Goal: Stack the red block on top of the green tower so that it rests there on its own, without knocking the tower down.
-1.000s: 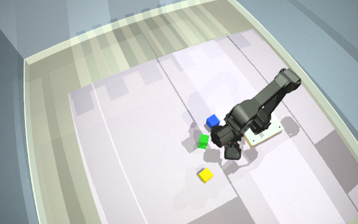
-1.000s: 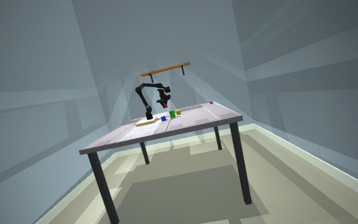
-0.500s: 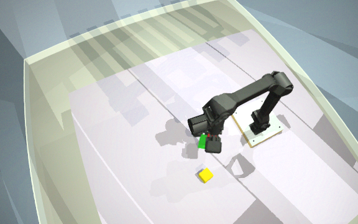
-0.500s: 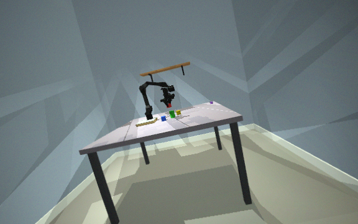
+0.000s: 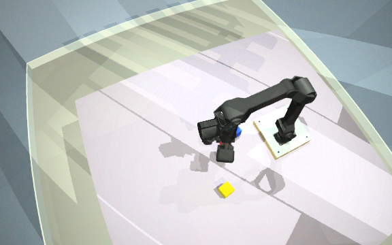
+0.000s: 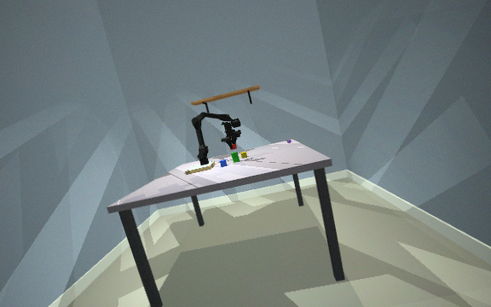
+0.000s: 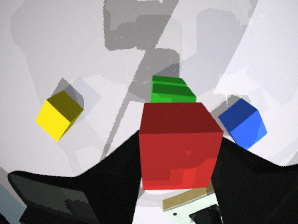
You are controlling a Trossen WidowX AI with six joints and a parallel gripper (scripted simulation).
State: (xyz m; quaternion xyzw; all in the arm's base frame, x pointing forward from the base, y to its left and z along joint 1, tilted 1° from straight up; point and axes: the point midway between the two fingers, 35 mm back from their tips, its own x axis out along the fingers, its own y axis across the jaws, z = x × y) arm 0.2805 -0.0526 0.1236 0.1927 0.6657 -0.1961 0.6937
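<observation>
Holding the red block (image 7: 180,145) clamped between its fingers, the gripper (image 7: 178,163) hangs above the bench; the green tower (image 7: 172,90) lies just beyond at twelve o'clock, partly hidden.

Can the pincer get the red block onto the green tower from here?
Probably yes. The pincer holds the red block above the green tower, with nothing between; blue block and yellow block sit aside.

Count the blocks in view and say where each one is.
4. Red block in the gripper; green tower just beyond it; blue block to its right; yellow block at left. Others may be hidden.
</observation>
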